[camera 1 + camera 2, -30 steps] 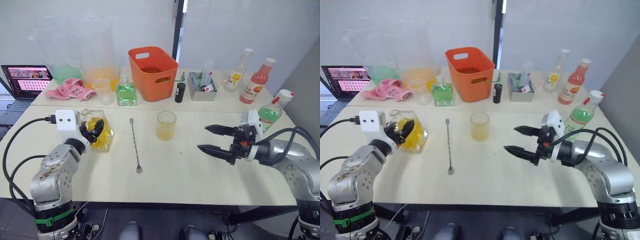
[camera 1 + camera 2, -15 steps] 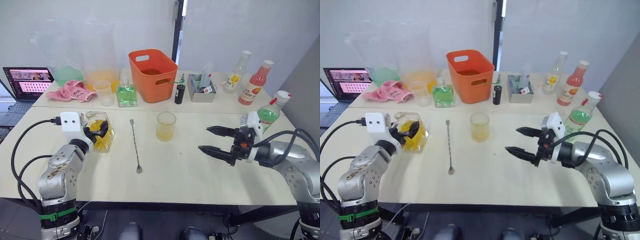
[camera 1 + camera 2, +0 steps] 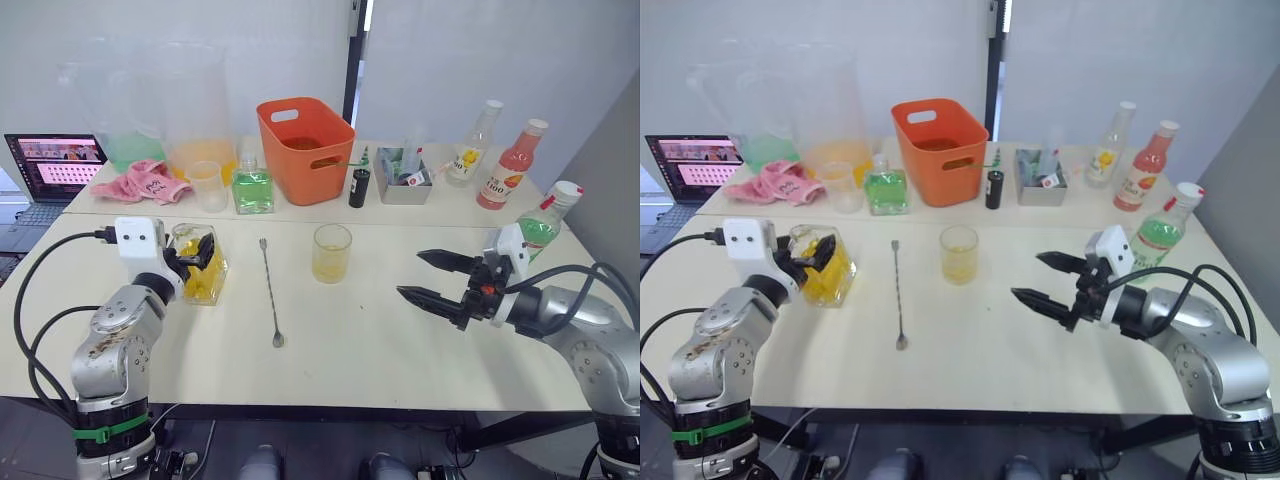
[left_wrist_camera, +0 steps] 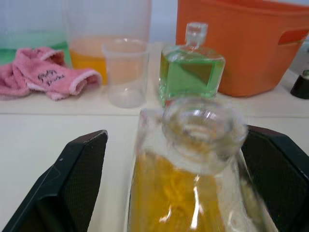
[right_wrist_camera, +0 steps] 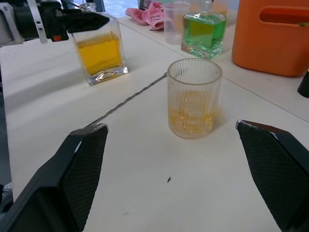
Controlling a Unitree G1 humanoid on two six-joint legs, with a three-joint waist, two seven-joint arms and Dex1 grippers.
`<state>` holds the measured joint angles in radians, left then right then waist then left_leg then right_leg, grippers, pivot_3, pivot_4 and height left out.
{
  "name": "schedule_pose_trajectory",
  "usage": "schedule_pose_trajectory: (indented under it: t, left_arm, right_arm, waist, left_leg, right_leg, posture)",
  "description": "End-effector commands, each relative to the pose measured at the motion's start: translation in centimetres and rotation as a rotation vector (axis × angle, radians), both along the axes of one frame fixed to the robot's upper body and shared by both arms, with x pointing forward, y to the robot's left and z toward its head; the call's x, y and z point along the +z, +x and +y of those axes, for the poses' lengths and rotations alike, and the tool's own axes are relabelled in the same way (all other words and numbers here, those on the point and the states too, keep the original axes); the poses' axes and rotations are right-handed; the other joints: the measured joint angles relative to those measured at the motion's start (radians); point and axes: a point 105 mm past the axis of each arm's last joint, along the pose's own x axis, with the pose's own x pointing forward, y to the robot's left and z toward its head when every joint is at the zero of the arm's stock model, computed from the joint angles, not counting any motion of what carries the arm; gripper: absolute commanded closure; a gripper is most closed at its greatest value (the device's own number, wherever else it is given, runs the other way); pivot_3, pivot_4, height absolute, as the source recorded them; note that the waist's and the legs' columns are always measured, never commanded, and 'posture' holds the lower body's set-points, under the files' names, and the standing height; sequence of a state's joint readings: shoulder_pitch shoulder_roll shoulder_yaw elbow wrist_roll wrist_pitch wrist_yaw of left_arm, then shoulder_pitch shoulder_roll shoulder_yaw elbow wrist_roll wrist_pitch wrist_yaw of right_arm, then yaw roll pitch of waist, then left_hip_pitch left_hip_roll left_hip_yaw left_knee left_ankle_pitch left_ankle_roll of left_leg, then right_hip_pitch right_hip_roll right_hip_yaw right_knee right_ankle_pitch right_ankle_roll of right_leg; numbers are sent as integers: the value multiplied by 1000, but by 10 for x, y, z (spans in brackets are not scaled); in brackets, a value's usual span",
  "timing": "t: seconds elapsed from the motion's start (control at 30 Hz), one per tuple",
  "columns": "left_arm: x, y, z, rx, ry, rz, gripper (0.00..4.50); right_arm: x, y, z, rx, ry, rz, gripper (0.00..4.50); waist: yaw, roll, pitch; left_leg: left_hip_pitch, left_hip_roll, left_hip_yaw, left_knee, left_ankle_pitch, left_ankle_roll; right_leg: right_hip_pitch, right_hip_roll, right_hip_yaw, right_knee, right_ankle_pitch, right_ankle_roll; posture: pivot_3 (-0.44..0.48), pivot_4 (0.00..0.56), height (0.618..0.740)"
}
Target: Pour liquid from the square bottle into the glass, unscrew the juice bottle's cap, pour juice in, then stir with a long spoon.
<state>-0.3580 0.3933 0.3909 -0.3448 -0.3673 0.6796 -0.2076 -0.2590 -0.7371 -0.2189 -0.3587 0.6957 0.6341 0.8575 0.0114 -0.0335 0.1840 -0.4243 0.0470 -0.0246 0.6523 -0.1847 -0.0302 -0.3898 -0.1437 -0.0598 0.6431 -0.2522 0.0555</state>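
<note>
Left eye view had the long cream table (image 3: 350, 350) with the square clear glass bottle of yellow liquid (image 3: 200, 265) standing upright on it. The left gripper (image 3: 192, 255) had its fingers spread either side of it, not squeezing. The ribbed glass (image 3: 332, 251) already held a bit of amber liquid, so I'd guess the first pour was done. The green juice bottle (image 3: 545, 220) was capped near the wide-open right gripper (image 3: 433, 279). The long metal spoon (image 3: 269, 292) lay untouched.
</note>
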Motion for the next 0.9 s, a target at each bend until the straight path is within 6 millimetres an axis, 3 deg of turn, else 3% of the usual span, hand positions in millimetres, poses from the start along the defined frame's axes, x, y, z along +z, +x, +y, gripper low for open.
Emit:
schedule_pose_trajectory:
  t: [0.03, 0.27, 0.33, 0.47, 0.57, 0.8, 0.9]
  left_arm:
    - [26, -12, -1, -23, 9, -94, 28]
    - [50, -29, 7, -113, 19, -161, 28]
    - [44, -37, 15, -189, -11, -125, 28]
    - [32, -57, 34, -291, 13, -59, 28]
    - [13, -78, 63, -294, 46, 3, 28]
    - [-19, -97, 105, -183, 47, 50, 28]
    - [-46, -108, 116, -166, 97, 95, 28]
  right_arm:
    - [15, -3, -9, -37, 6, -55, 0]
    - [18, -2, -38, -176, -6, -71, 0]
    - [17, -2, -53, -251, -18, -70, 0]
    - [13, -12, -80, -379, -30, -58, 0]
    - [-7, -25, -109, -541, -46, -18, 0]
    - [-19, -37, -143, -777, -35, -46, 0]
    - [-27, -43, -160, -902, -37, -68, 0]
  waist:
    - [0, 0, 0]
    - [0, 0, 0]
    - [0, 0, 0]
    - [-1, 0, 0]
    - [0, 0, 0]
    - [1, 1, 0]
    - [1, 2, -1]
  left_leg:
    - [0, 0, 0, -1, 0, 0]
    - [0, 0, 0, -2, 0, 0]
    - [0, 0, 1, -2, 0, 0]
    - [1, 0, 1, -6, 0, 0]
    - [2, 1, 2, -7, 0, 0]
    - [2, 2, 3, -8, 0, 0]
    - [2, 2, 3, -8, 0, 0]
  right_leg:
    - [0, 0, 0, 0, 0, 0]
    - [0, 0, 0, -2, 0, 0]
    - [0, 0, 0, -2, 0, 0]
    - [-1, 0, 1, -3, -1, -1]
    - [-1, 0, 1, -3, -2, -2]
    - [-2, 0, 1, -3, -8, 1]
    - [-2, 0, 2, -3, -9, 1]
  posture:
    - [0, 150, 739]
    - [0, 150, 739]
    - [0, 150, 739]
    - [0, 150, 739]
    - [0, 150, 739]
    - [0, 150, 739]
    - [0, 150, 739]
